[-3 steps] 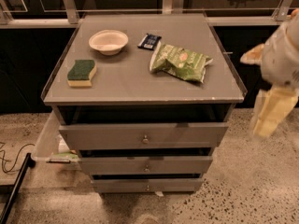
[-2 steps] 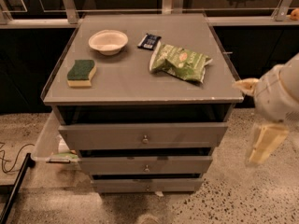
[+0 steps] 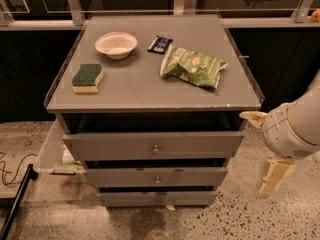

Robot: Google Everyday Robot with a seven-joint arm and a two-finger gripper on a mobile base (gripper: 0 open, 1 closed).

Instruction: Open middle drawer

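The cream gripper (image 3: 272, 177) hung right of the grey cabinet (image 3: 150, 91), apparently staged to reach the round metal knob (image 3: 156, 180) of the shallow grey middle drawer (image 3: 205, 176); released, fully open.

The middle drawer (image 3: 190, 176) is sitting in the grey desk's stack of three, between the taller top drawer front (image 3: 200, 145) above and the narrowest bottom drawer front (image 3: 130, 199) below. It is showing a low, flat grey front, lying level and facing the camera, with a small round metal knob (image 3: 156, 180) shining at its centre. A thin dark strip is showing along its upper edge, under the top front. Whether it is standing slightly out cannot be told. The gripper (image 3: 272, 176) is hanging to the right of the drawer, apart from it and well away from the knob.
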